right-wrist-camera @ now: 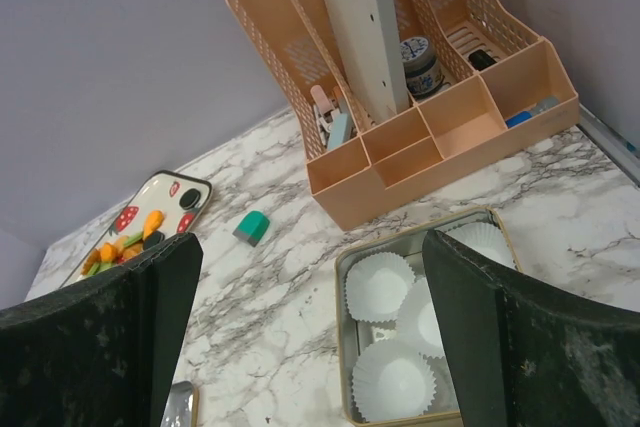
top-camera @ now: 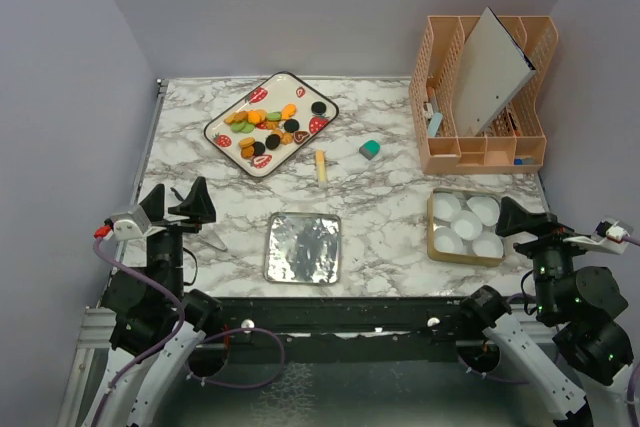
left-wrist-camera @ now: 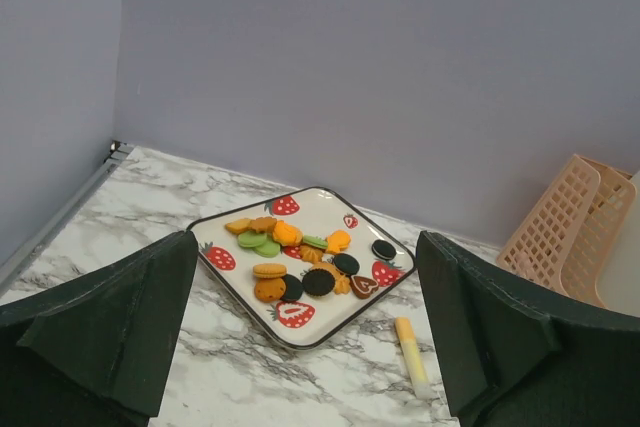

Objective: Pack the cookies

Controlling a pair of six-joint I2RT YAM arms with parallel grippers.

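Several small round cookies (top-camera: pixel 268 127) in orange, black, green and tan lie on a white strawberry-print tray (top-camera: pixel 318 99) at the back left; they also show in the left wrist view (left-wrist-camera: pixel 300 265). A gold-rimmed tin (top-camera: pixel 435 219) with white paper cups (top-camera: pixel 466 223) sits at the right front, also in the right wrist view (right-wrist-camera: pixel 345 287). My left gripper (top-camera: pixel 178 200) is open and empty, near the left front, well short of the tray. My right gripper (top-camera: pixel 512 217) is open and empty, over the tin's right side.
A silver tin lid (top-camera: pixel 302 247) lies at centre front. A yellow stick (top-camera: pixel 321 165) and a green eraser (top-camera: pixel 370 150) lie mid-table. A peach desk organiser (top-camera: pixel 482 97) with a grey board stands at back right. Walls close in on three sides.
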